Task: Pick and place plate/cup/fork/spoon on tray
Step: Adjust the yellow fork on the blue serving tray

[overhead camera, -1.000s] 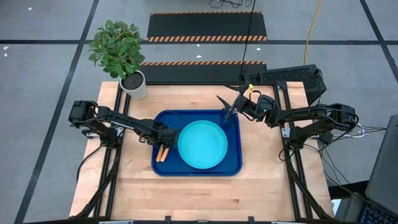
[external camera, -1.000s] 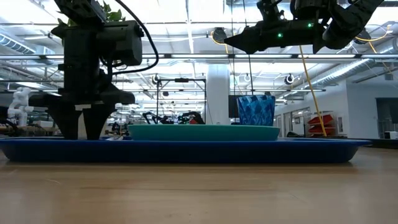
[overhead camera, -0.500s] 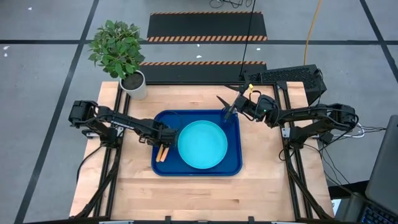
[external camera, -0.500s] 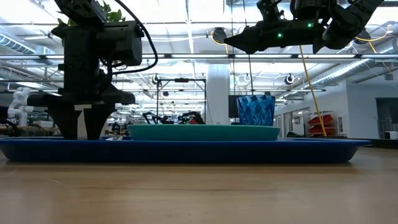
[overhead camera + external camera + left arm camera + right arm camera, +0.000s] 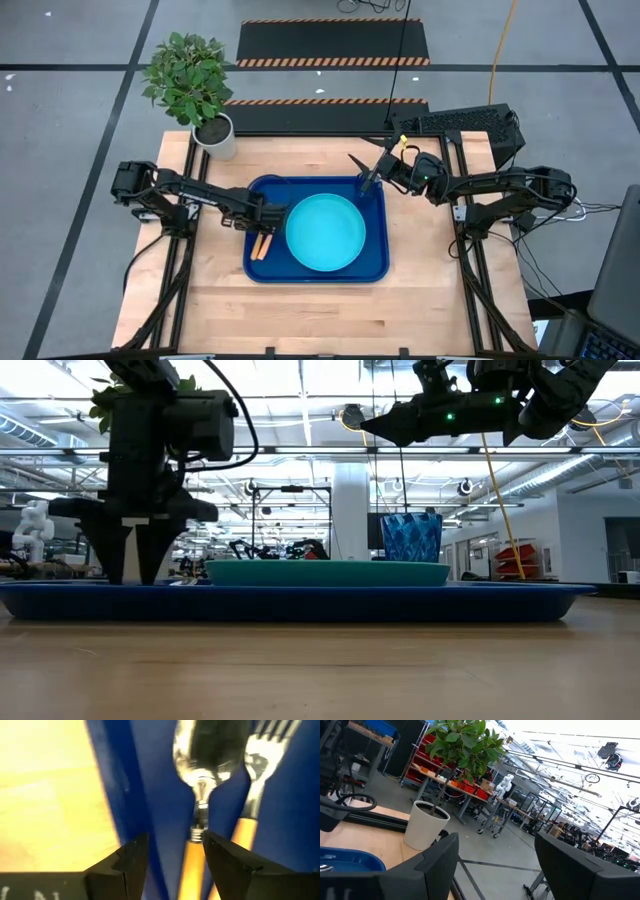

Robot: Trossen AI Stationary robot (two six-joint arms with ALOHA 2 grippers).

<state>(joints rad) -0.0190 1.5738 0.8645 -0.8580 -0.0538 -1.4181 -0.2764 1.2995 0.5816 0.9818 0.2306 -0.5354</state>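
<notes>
Scanning from the tray's (image 5: 375, 268) left end: your left hand (image 5: 270, 214) hangs spread over the spoon (image 5: 200, 780), gripping nothing; the fork (image 5: 257, 775) lies just beside the spoon. Both rest on the tray floor left of the plate (image 5: 326, 232). The plate fills the tray's middle. The cup (image 5: 411, 536) stands at the far right corner. Your right hand (image 5: 362, 172) hovers above that corner, spread and empty.

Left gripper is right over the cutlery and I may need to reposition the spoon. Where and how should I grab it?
Probably by the orange handle of the spoon, from above: it lies flat in the tray. The open left gripper already straddles it. The fork lies close alongside, so keep the fingers narrow.
</notes>
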